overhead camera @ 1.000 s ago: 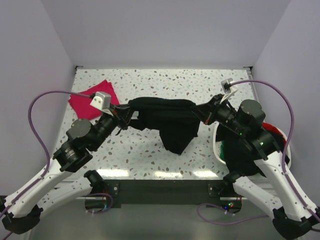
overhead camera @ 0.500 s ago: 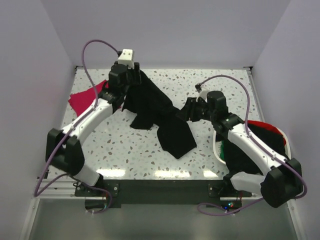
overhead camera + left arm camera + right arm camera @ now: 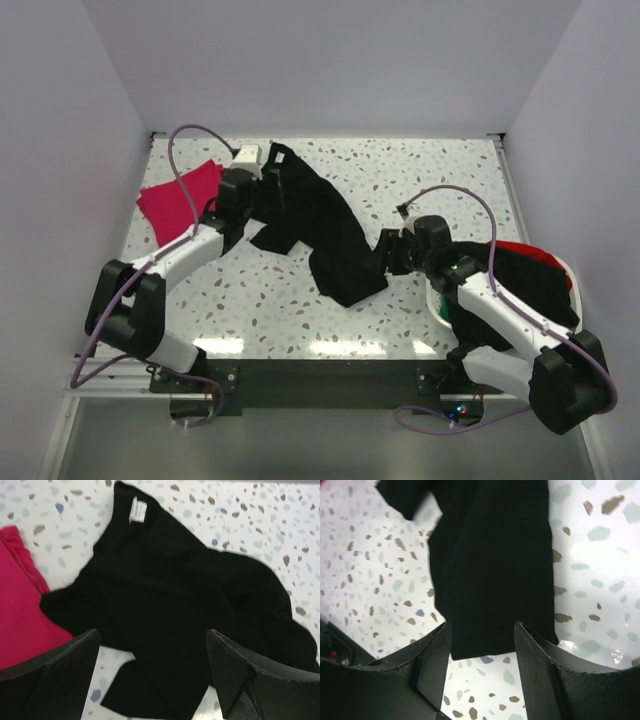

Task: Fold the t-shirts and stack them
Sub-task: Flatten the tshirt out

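The left gripper (image 3: 152,639) is seen with its jaws spread wide and nothing caught between them. Its dark fingers (image 3: 55,675) are framed at the bottom of the left wrist view, above the cloth and not pressed into it. Beneath it the black t-shirt (image 3: 165,595) is laid out on the speckled table (image 3: 250,510), rumpled rather than flat. A white label (image 3: 137,511) is shown at the neck end, which is turned toward the far edge. From above, the shirt is seen to run slantwise from the far left-centre of the table down toward the middle. The magenta-pink t-shirt (image 3: 17,605) is found just beside one black sleeve, on the left side of the table; whether the two cloths touch cannot be told.

The right gripper (image 3: 482,627) is likewise held with its jaws apart, over the near end of the same black shirt. The hem is seen lying flat on the table between the two fingers (image 3: 535,660), and no fold of cloth is pinched by them. Bare speckled surface is shown on both sides of that strip of cloth.

To the right, close by the right arm, a white-rimmed basket (image 3: 434,298) is set at the table's edge. In it, red cloth (image 3: 530,250) and more black cloth (image 3: 510,290) are heaped together.
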